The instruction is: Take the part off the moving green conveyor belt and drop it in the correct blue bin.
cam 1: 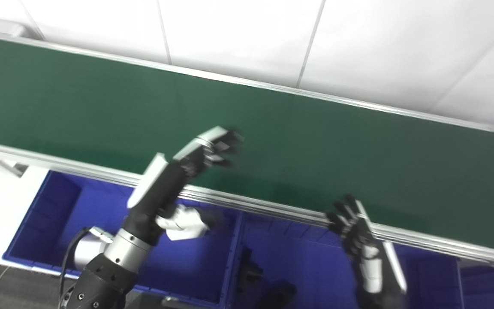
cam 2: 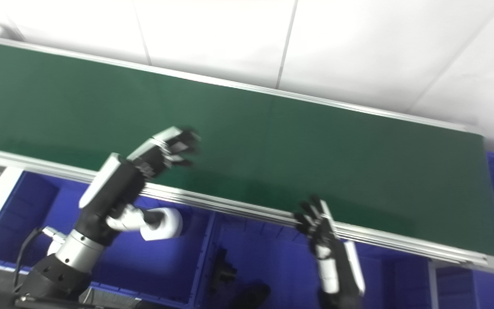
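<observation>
The green conveyor belt [cam 1: 315, 141] runs across the view and no part shows on it. My left hand [cam 1: 200, 152] reaches over the belt's near rail, fingers spread and blurred, holding nothing between them. Its white thumb hangs below the rail over the left blue bin [cam 1: 37, 223]. A white roll-shaped part [cam 2: 170, 223] shows right by the thumb tip inside that bin's outline; I cannot tell whether they touch. My right hand [cam 1: 354, 227] stands upright at the near rail, fingers apart and empty.
A middle blue bin [cam 1: 311, 257] holds dark parts [cam 1: 249, 268] near its left wall and front. Another blue bin [cam 1: 487, 283] lies at the far right. The belt's metal rail [cam 1: 272, 210] runs between the hands and the bins. A white wall is behind.
</observation>
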You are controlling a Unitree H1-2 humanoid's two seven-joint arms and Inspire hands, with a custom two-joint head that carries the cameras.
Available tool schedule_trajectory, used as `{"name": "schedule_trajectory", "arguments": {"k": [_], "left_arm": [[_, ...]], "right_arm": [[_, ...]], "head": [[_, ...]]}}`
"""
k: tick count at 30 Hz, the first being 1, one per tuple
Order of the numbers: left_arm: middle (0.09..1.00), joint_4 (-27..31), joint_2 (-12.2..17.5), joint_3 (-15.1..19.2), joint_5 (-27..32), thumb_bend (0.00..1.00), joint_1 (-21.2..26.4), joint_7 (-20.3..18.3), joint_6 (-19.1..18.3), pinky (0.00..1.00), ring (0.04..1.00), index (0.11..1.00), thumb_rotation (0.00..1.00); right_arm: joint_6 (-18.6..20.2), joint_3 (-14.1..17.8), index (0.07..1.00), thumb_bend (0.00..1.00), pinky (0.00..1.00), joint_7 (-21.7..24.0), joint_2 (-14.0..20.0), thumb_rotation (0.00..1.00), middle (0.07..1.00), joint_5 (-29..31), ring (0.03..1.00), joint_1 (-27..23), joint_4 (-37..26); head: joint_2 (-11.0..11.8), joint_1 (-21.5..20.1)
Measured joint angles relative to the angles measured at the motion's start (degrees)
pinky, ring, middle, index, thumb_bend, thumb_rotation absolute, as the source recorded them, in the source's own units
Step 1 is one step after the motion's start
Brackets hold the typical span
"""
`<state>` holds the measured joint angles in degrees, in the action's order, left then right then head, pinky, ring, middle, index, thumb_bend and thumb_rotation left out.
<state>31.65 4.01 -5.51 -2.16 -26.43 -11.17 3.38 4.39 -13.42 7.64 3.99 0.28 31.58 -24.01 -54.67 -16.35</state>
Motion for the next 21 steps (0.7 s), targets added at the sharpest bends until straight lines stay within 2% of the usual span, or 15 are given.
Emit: {"name": "schedule_trajectory", "arguments": {"k": [3, 8, 11, 14, 21], "left_arm": [[1.0, -6.46, 1.98, 1.06, 0.13, 0.85, 0.64, 0.17, 0.57, 1.0, 1.0, 1.0, 0.78], [1.0, -10.58, 6.07, 0.48, -1.2, 0.86, 2.69, -0.79, 0.93, 1.0, 1.0, 1.0, 0.75], [1.0, -11.44, 6.46, -0.46, -1.8, 0.86, 3.62, -0.93, 0.91, 1.0, 1.0, 1.0, 0.77], [1.0, -10.79, 6.34, -1.15, -2.19, 0.86, 3.48, -0.91, 0.7, 1.0, 1.0, 1.0, 0.8], [1.0, -9.02, 5.93, -2.39, -3.45, 0.85, 2.89, -0.84, 0.46, 1.0, 1.0, 1.0, 0.79]], "right_arm": [[1.53, -0.87, 1.0, 0.9, 0.91, -1.02, -1.15, 0.96, 0.958, -2.02, 0.914, -0.07, -0.54], [4.19, -2.96, 1.0, 0.89, 0.93, -2.41, -4.53, 0.98, 0.95, -4.7, 0.898, -1.24, -1.87], [4.74, -3.57, 1.0, 0.89, 0.94, -3.0, -6.08, 0.99, 0.957, -5.56, 0.902, -2.32, -2.21], [6.01, -3.55, 1.0, 0.91, 0.95, -3.15, -6.25, 0.98, 0.961, -5.79, 0.904, -2.11, -2.99], [6.42, -3.16, 1.0, 0.9, 0.94, -3.08, -5.73, 0.99, 0.951, -5.51, 0.897, -2.17, -3.97]], "head": [[-1.49, -4.81], [-2.63, -8.96], [-3.6, -9.32], [-4.3, -7.83], [-3.96, -5.02]]}}
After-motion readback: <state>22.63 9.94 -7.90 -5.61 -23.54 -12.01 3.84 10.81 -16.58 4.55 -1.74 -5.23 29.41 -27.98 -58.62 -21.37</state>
